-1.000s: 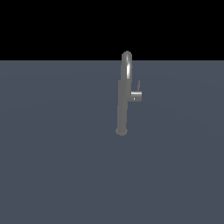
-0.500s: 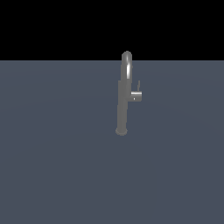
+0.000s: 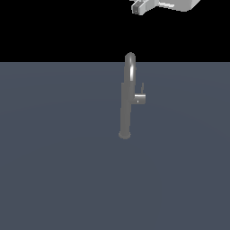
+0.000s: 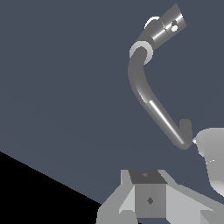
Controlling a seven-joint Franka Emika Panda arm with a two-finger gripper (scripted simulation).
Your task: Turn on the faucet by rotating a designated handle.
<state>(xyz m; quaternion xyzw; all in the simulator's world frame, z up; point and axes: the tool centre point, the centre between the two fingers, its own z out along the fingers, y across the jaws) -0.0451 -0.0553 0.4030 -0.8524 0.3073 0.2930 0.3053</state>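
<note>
Arm newly in view, exterior top edge | gripper (image 3: pixel 137 7) high above faucet (image 3: pixel 126 101), jaw state unclear | handle (image 3: pixel 139 98) untouched | you're starting approach

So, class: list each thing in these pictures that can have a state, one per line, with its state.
Faucet: upright on the floor, untouched, no water showing.
Handle: sticks out toward the exterior view's right, thin lever pointing up, nothing gripping it.
Gripper: high above the faucet, holding nothing; whether its jaws are open cannot be told.
</note>
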